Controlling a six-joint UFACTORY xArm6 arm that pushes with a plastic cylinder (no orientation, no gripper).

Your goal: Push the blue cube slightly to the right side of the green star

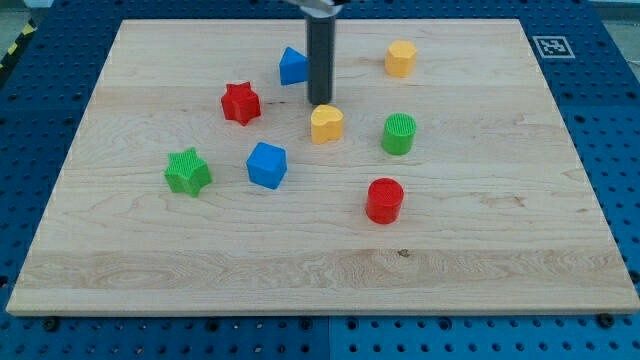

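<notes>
The blue cube (267, 165) lies left of the board's middle. The green star (187, 171) lies to its left, a short gap between them. My tip (319, 103) is at the end of the dark rod, up and to the right of the blue cube. It stands just above the yellow heart (326, 123) and right of a blue triangular block (292, 66). The tip touches neither the cube nor the star.
A red star (240, 102) lies above the blue cube. A green cylinder (398, 133) and a red cylinder (384, 200) lie to the right. A yellow hexagonal block (401, 58) sits near the top. The wooden board (320, 270) lies on a blue pegboard table.
</notes>
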